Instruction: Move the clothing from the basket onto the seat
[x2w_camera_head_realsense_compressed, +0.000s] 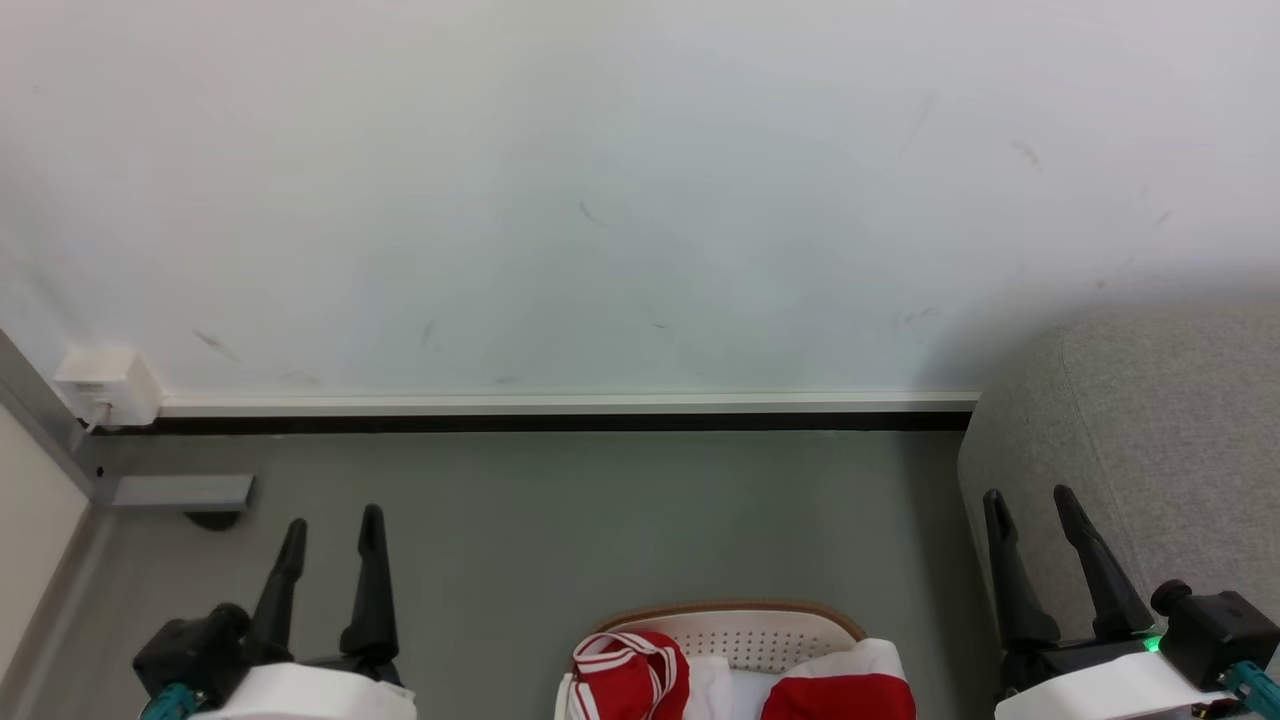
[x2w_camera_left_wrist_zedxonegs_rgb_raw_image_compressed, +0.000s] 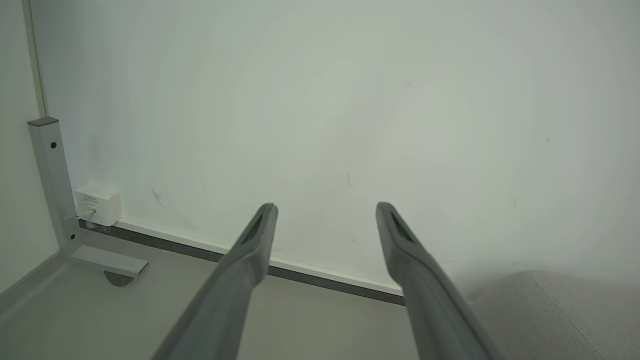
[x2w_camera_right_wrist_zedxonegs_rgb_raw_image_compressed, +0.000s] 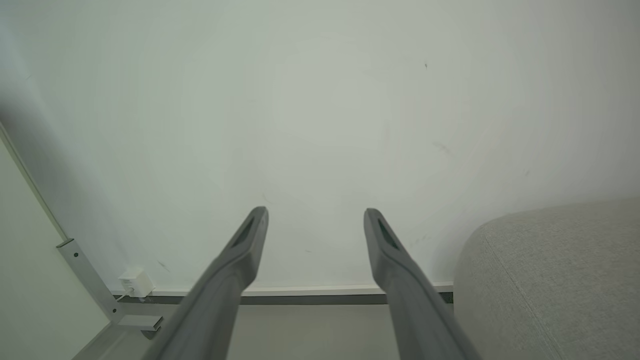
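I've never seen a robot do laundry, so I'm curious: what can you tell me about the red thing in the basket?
The clothing is soft, bright red fabric with thin white stripes and white panels. It lies crumpled in the basket as two red bunches: the left one shows the stripes, the right one is topped by white fabric. It rests against the basket's perforated wall. The head view's bottom edge cuts it off, so its full shape cannot be told.

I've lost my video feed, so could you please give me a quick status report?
Left gripper and right gripper open, empty. Clothing in basket, untouched. Seat at right; nothing in the way.
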